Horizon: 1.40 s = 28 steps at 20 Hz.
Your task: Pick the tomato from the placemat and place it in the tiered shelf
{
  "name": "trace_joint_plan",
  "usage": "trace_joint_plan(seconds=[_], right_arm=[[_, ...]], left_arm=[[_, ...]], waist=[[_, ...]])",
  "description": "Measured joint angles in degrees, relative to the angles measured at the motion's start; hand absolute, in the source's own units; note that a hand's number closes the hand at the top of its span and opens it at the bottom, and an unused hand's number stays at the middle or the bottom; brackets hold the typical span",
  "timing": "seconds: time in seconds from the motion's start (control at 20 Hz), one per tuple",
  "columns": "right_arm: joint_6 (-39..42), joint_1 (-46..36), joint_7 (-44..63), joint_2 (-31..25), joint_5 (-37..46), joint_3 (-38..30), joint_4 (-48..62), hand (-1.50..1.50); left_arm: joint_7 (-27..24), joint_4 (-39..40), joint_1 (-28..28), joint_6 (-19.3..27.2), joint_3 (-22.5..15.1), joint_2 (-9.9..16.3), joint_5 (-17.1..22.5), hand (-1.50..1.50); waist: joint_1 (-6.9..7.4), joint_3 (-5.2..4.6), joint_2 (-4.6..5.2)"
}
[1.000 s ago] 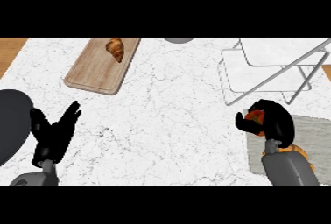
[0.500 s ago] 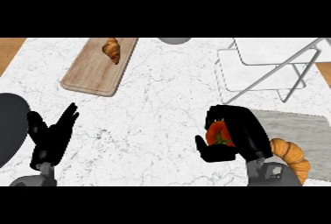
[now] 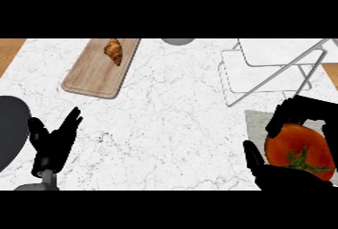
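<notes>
The red tomato (image 3: 298, 148) with its green stem shows large at the lower right, held up close to the view. My right hand (image 3: 305, 110) is shut on it, fingers curled over its top and the thumb along its left side. Beneath it lies the grey placemat (image 3: 255, 123), mostly hidden by hand and tomato. The white wire tiered shelf (image 3: 272, 67) stands at the upper right, just beyond the mat. My left hand (image 3: 54, 139) rests open at the lower left, fingers up, holding nothing.
A wooden cutting board (image 3: 99, 67) with a croissant (image 3: 115, 51) lies at the upper left. A dark round object (image 3: 9, 129) sits at the left edge by my left hand. A grey round thing (image 3: 178, 40) pokes in at the top edge.
My right hand, shut on the tomato, swung left off the mat and has now come back right and up, so the tomato looks much larger. The left hand has not moved.
</notes>
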Motion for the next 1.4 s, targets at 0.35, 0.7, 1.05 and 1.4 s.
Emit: trace_joint_plan(seconds=[0.35, 0.7, 1.05, 1.4], right_arm=[[3.95, -15.63, 5.3, -5.76, -11.93, -15.01, 3.68, 1.5], [4.57, -29.8, 5.26, -13.86, -17.02, -23.69, 19.62, 1.5], [5.36, -38.91, 1.31, -19.76, -16.37, -25.0, 35.29, 1.5], [7.38, -41.35, -7.68, -23.73, -15.24, -23.64, 47.95, 1.5]], left_arm=[[-0.19, 0.2, -0.42, -0.71, 0.15, -0.15, -0.07, 0.0], [-0.15, 0.47, -0.67, -1.77, 0.7, 0.1, 0.3, 0.0], [-0.75, 1.15, -1.6, -1.84, 0.36, -0.75, -0.64, 0.0], [-1.01, 2.13, -2.44, -1.86, 0.98, -1.12, -0.89, 0.0]], waist=[[0.58, -0.05, 0.18], [1.23, -0.06, 0.39], [1.55, -0.01, 0.54], [1.73, 0.06, 0.65]])
